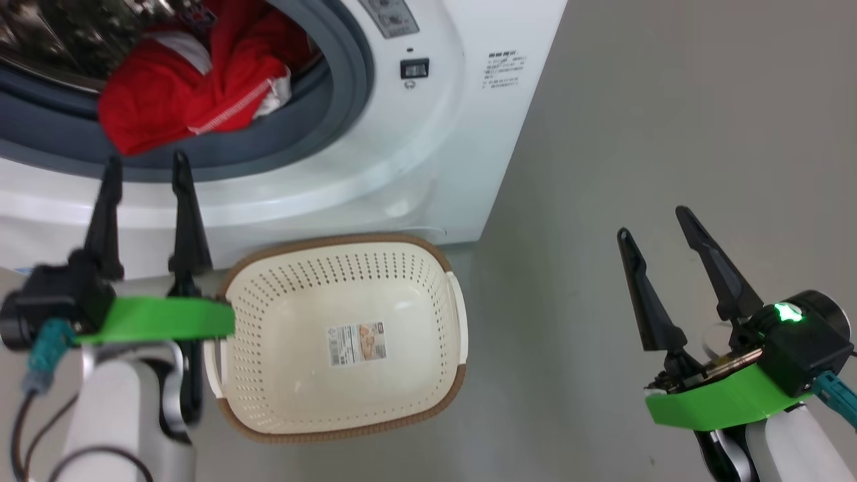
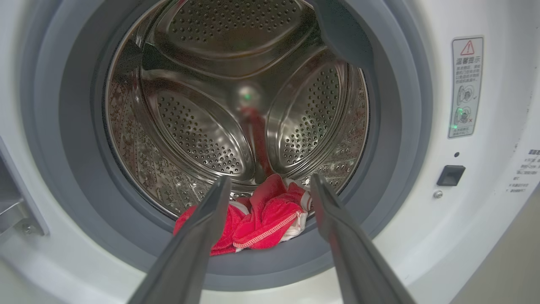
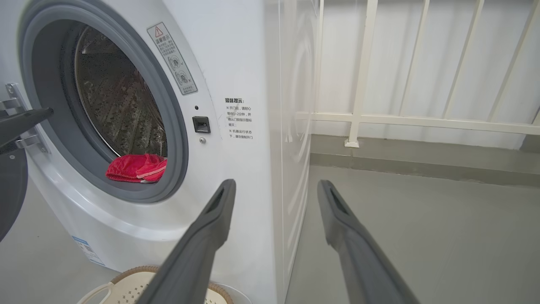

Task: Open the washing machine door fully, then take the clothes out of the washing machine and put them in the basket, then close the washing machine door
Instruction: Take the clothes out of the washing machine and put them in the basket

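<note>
Door step looked done: the washing machine (image 1: 428,134) mouth stood uncovered. The dark curved edge at the far left of the right wrist view was probably the washing machine door (image 3: 8,198) swung wide, but too little of it showed to be sure.

Key relation: the clothes (image 1: 181,100) lay dead ahead of the left gripper (image 1: 146,161), just beyond its tips. In the left wrist view the red heap sat between the two fingers, low at the drum (image 2: 236,105) mouth, front edge draped onto the grey rubber ring (image 2: 392,147). Its long axis ran left-right across the frame, so crosswise to the fingers and spanning the gap. Not touching yet.

Left gripper: fingers spread wide, nothing held. Right gripper (image 1: 653,222): also spread wide and empty, at the lower right of the head view over bare floor, well apart from the opening and aimed past the machine's front corner. Left arm clearly nearer, so I'd expect it to do the pick.

The basket (image 1: 294,375) sat on the floor, bottom centre of the head view, just below the machine front and beside the left gripper's wrist. Only a sticker (image 1: 357,343) inside.

Count: one machine, one basket, one red heap (garment count can't be told), two grippers with two fingers each.
</note>
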Tool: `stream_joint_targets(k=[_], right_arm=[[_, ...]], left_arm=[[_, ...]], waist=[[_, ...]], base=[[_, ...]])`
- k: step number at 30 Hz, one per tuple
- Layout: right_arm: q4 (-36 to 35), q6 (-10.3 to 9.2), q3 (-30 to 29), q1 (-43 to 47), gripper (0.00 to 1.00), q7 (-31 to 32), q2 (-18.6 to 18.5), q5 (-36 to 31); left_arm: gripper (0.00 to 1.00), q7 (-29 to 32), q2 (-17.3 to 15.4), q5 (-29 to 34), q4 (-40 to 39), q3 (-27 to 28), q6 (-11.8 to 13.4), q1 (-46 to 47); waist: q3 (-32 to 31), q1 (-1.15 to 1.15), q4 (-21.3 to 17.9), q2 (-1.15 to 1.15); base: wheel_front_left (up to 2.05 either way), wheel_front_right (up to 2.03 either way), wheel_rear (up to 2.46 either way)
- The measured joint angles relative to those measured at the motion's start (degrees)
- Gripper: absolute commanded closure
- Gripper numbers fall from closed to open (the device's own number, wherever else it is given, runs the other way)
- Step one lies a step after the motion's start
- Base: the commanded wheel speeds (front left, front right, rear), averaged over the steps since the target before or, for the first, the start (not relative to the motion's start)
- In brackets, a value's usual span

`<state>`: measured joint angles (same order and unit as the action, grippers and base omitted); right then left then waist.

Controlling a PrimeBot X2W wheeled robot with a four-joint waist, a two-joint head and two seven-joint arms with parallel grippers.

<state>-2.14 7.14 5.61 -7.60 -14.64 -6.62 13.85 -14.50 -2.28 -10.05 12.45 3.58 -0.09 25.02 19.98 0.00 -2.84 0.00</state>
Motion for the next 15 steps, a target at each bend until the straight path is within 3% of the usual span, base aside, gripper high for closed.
stream_joint_targets(k=[15], right_arm=[[-0.77, 0.0, 0.38, -4.33, 0.0, 0.0, -0.11, -0.32]], left_arm=[[0.0, 1.71, -2.21, 1.97, 15.35, 1.23, 0.16, 19.54]], waist=[[8.53, 0.0, -1.33, 0.0]], base=[[0.0, 0.0, 0.0]])
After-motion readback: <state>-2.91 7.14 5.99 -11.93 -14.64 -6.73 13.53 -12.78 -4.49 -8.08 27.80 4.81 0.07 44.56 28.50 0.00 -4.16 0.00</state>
